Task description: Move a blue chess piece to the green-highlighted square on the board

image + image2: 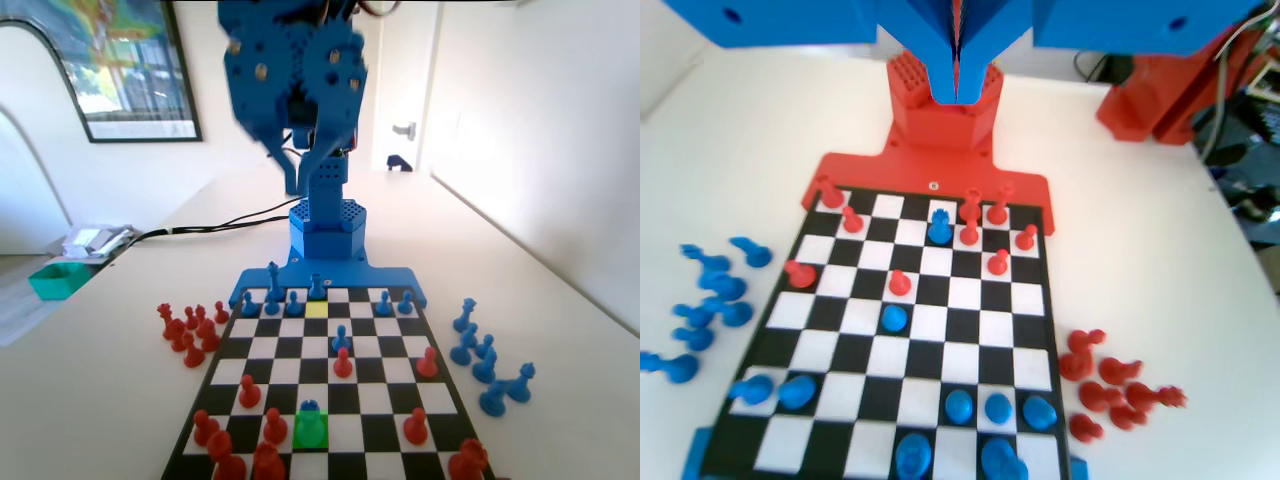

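In the fixed view, from the left: a small green plastic tray [58, 280] sits at the table's left edge beside a framed picture [120, 65] on the wall, and a cluster of captured red plastic chess pieces [192, 328] stands on the white table [90, 400] just off the left edge of the flat black-and-white checkered board [385, 400]. On the board's near rows, red pawns [250, 392] are scattered. The short blue plastic chess piece with the broad, flattish top [311, 409] stands upright on the bright green-highlighted square [311, 433], in the second row from the near edge, with a red pawn just to its left. Farther up the same file lies the pale yellow square [316, 309], bare, with a blue piece just behind it. The blue arm's two-finger gripper [292, 185] hangs raised above the table behind the board's far end, well apart from every piece; it is blurred. To the right of the board stand captured blue pieces [485, 360] in a loose line.

In the wrist view, captured blue pieces [705, 310] lie at left, the blue chess piece [939, 226] stands near the board's far edge among red pieces, and the gripper [958, 85] hangs above, its jaws pressed together with nothing between them. Captured red pieces [1115, 385] lie at right.
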Robot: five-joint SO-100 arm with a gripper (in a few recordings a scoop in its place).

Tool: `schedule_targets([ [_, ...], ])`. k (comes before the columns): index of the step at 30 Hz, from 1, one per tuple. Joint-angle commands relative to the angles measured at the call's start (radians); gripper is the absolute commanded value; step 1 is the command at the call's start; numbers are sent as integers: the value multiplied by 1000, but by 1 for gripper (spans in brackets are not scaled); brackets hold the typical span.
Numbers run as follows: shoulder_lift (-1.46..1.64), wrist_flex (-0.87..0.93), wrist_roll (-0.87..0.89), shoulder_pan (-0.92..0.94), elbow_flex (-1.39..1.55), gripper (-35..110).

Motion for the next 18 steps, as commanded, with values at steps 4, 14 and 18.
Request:
schedule_targets([
  [4, 318, 129, -17, 12, 63, 1],
  [14, 621, 293, -18, 0, 156, 1],
  [18, 713, 321, -20, -15, 196, 1],
])
